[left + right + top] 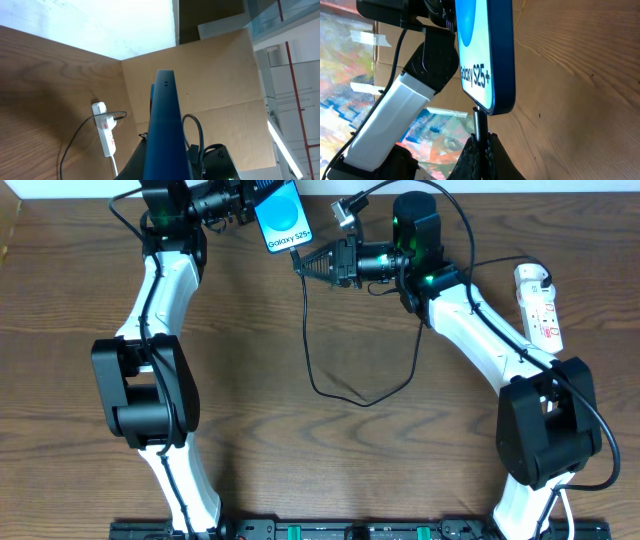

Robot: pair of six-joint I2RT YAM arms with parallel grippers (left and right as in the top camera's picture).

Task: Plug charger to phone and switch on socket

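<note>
In the right wrist view the right gripper (481,145) stands nearest, at the bottom centre of the frame; its fingers are narrowed onto the connector end of the charger (478,122) and pinch it upright. Just above, the tip meets the lower edge of the phone (485,55), though I cannot tell whether it is seated in the port; the blue screen (its dark "Galaxy S25+" lettering reads sideways) fills the upper centre. Beyond it, the white link of the left arm (395,120) slants across the lower left.

In the left wrist view the phone (164,125) rises edge-on from the bottom centre, clear of the table (40,75); farther off, at the lower left, the socket (107,136) lies flat on the wood, a white plug (99,107) at its upper end and a thin black cable curving away from it toward the bottom edge.

From overhead, the charger (335,394) loops slack on the table (300,470) at mid-frame; the socket (540,308) lies at the right edge, well apart from the phone. At the top centre the left gripper (248,205) is closed on the phone (281,215), holding it off the wood; the right gripper (305,262) sits just below the phone's lower end, clamped on the connector.
</note>
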